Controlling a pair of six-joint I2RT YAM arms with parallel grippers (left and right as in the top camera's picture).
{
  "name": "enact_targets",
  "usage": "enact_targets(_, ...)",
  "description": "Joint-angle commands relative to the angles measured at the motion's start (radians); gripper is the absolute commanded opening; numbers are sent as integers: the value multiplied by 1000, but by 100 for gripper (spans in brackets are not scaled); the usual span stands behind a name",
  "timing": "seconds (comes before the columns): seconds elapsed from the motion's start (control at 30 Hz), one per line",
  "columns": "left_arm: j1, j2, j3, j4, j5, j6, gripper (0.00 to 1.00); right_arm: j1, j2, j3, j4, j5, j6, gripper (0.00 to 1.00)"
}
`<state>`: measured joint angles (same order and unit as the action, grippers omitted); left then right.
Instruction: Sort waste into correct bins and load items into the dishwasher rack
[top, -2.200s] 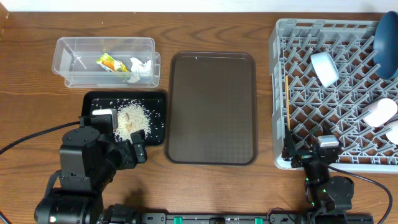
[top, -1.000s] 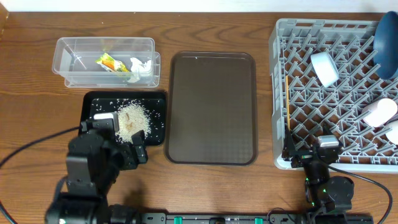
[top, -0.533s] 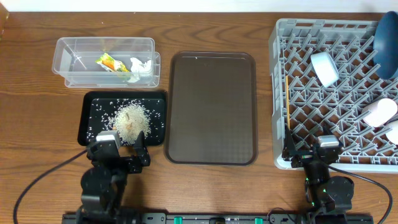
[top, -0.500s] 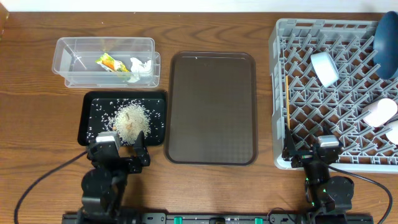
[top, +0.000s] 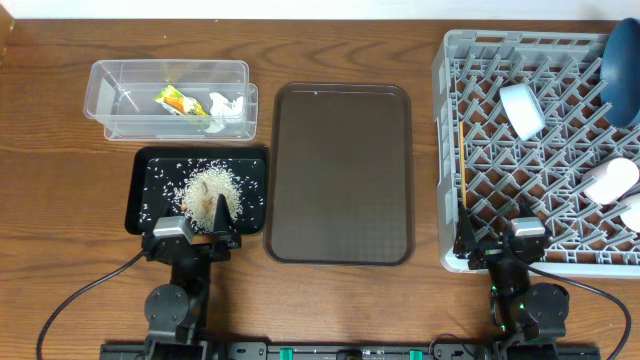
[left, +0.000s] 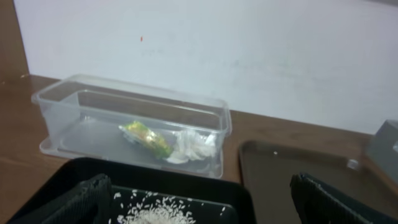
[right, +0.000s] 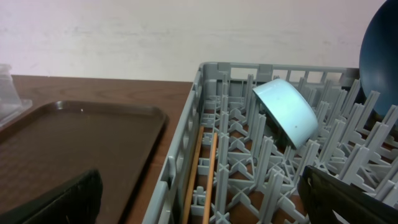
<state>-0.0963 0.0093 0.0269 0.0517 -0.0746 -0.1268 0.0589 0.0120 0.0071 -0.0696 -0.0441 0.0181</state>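
The clear tub (top: 112, 98) holds the snack wrapper (top: 176, 100) and white tissue (top: 224, 104). Loose rice (top: 208, 192) lies piled in the black tray (top: 145, 180). My left gripper (top: 195, 225) stands open at that tray's near edge, nothing between its fingers; its wrist view shows the rice (left: 161, 211), wrapper (left: 148, 137) and tissue (left: 196, 144). The grey rack (top: 452, 70) carries the light blue bowl (top: 522, 108), dark blue plate (top: 622, 55), two cups (top: 610, 180) and chopsticks (top: 463, 165). My right gripper (top: 497, 238) is open and empty at the rack's front left corner.
The brown serving tray (top: 342, 172) lies between the bins and the rack, with nothing on it. Cables trail from both grippers out to the sides. A pale wall backs the table.
The left arm has come down a little at the black tray's near edge. The right arm has not moved.
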Motion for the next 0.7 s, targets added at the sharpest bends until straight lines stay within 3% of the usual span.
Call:
enact_targets(0.0, 0, -8, -23, -5, -13, 31, 94, -19, -6, -2, -4, 10, 0, 99)
enact_targets(0.2, 0, -7, -23, -124, 23, 48, 94, -19, -6, -2, -4, 10, 0, 99)
enact_targets(0.67, 0, -5, -23, -122, 40, 48, 94, -19, -6, -2, -4, 10, 0, 99)
